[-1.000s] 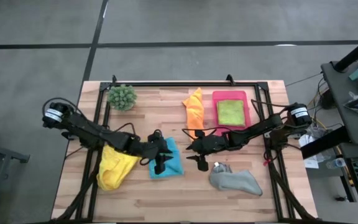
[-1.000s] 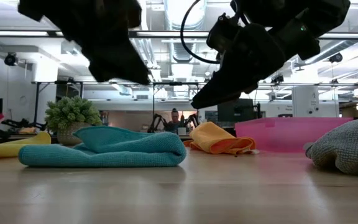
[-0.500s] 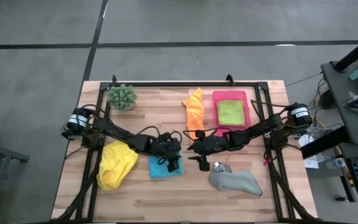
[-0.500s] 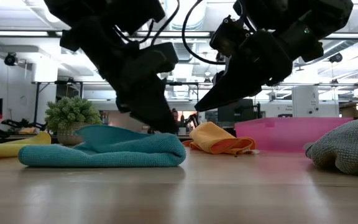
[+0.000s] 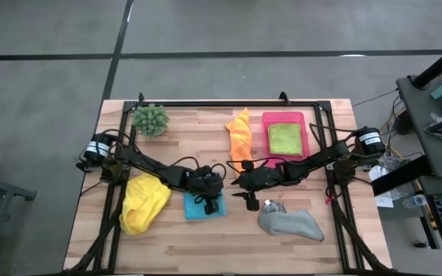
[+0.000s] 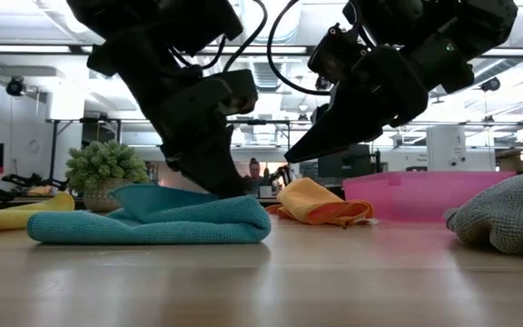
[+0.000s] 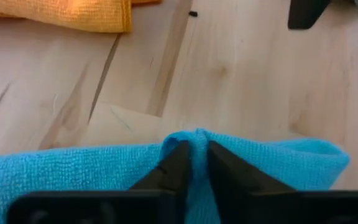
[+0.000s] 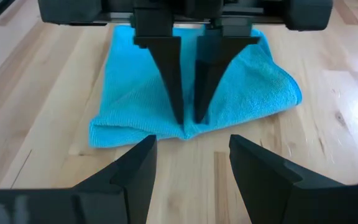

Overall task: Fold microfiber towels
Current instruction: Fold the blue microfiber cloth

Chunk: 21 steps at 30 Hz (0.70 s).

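Already above the blue towel (image 5: 206, 205) in the earlier pictures: left gripper (image 7: 192, 163), lowered and now pinched on a raised fold at the towel's right edge, apparently lifting it slightly.

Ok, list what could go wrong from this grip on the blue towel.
1. The left end effector pinches only a thin ridge at the edge of the blue towel, so it may slip out when lifted.
2. The right end effector hangs open close by, so the two arms could collide.
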Motion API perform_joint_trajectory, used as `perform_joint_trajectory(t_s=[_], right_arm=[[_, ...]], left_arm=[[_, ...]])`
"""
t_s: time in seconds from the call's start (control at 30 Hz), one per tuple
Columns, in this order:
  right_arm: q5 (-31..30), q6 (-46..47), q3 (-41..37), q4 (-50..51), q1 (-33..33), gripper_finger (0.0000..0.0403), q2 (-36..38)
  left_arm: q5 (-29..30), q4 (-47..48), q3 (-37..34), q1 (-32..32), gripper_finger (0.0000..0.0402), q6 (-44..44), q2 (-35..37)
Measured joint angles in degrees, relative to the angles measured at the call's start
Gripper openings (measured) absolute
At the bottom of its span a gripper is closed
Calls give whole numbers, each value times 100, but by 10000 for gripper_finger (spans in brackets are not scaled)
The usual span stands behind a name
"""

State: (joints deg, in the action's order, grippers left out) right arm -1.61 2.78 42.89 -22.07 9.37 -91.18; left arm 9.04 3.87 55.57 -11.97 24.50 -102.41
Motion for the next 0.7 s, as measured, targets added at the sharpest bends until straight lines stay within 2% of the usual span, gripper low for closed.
perform_joint_trajectory(t_s=[0.07,0.27,0.57,0.7], right_arm=[[0,4,0,-1,2,192,0],[0,14,-4,-12,2,192,0],[0,12,-32,-97,0,192,2],[-2,14,-46,-102,2,192,2]], left_arm=[[-2,-18,2,0,9,-86,3],[-86,205,4,-11,2,-140,179],[-562,1296,-78,-347,1,-285,1234],[-682,1730,-86,-601,0,-240,1493]])
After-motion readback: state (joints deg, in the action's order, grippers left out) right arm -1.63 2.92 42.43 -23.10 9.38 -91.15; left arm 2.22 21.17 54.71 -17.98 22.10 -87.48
